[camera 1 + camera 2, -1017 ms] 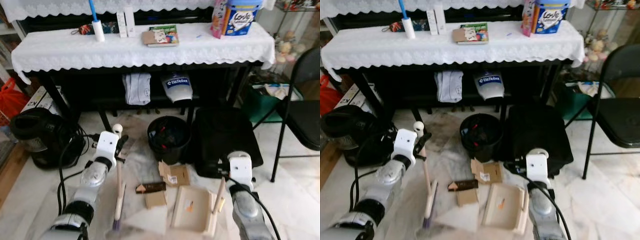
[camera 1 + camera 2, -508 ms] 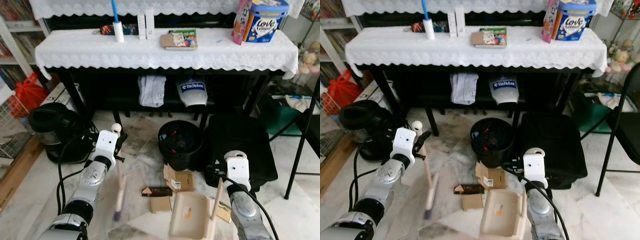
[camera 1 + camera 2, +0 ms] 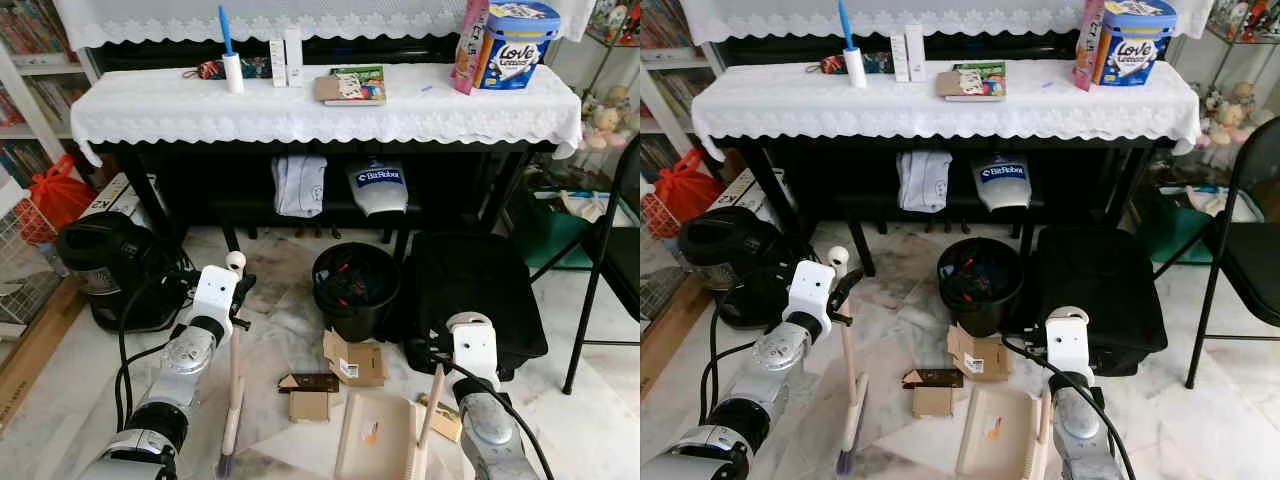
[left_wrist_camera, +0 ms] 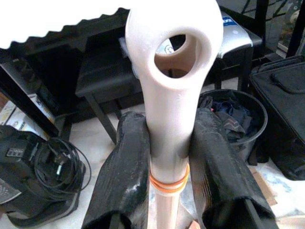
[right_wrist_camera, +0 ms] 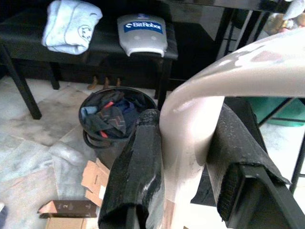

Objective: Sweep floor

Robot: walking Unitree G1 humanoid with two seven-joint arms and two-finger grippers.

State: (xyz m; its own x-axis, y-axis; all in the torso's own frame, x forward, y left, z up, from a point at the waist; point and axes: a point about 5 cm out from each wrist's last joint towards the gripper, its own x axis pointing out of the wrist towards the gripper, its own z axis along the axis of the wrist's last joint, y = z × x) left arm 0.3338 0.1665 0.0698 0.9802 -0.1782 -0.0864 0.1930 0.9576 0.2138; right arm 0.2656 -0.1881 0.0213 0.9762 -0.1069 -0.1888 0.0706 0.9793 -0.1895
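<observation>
**Sweeping status: debris still on the floor, dustpan nearly empty**

Assessing progress, I judged the sweep to be at an early stage. Three pieces of litter lay on the marble floor (image 3: 590, 420) between the two tools: a flattened cardboard piece (image 3: 354, 360) just in front of the bin, a dark brown carton (image 3: 310, 382), and a small tan box (image 3: 308, 405) touching it on the near side. None had reached the dustpan.

I had the left gripper (image 4: 170, 157) clamped on the broom (image 3: 234, 385), both fingers (image 4: 126, 162) pressed against the handle below its hanging loop. The broom stood nearly upright, its bristles on the floor to the left of the litter.

The right gripper (image 5: 183, 157) was closed around the curved handle of the dustpan (image 3: 375, 435), which rested on the floor just to the right of the tan box.

Containers:
- The dustpan held one small orange scrap; I could not identify it.
- The black waste bin (image 3: 357, 288) stood in front of the covered table (image 3: 320, 100) and held crumpled cloth, with red and blue items visible.

Remaining, in my judgement: brush the three pieces into the pan, then empty it into the bin.
</observation>
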